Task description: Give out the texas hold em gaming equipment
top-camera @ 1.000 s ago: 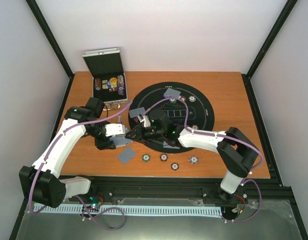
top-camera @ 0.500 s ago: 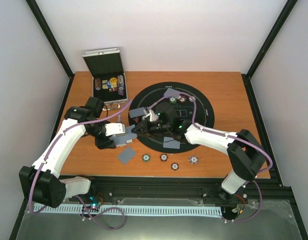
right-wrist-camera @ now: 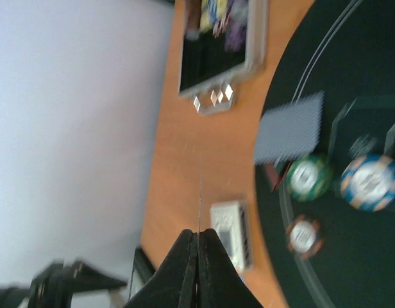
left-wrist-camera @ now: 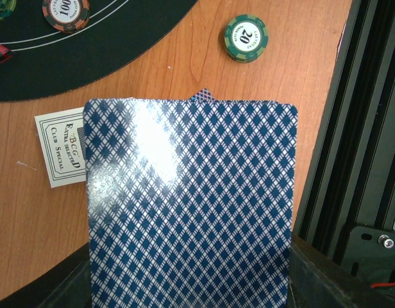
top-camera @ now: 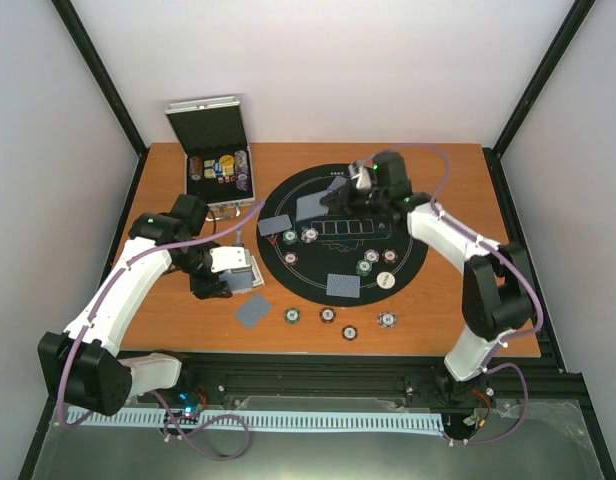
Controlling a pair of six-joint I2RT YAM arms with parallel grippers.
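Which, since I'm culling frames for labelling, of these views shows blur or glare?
Right wrist: motion-blurred throughout, the poker chips and silver case smeared. Left wrist: sharp, but white glare on the playing cards. Top external: sharp, evenly lit.

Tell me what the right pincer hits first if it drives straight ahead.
Likely the bare wooden table past the edge of the mat, led by the card it holds; depth is unclear.
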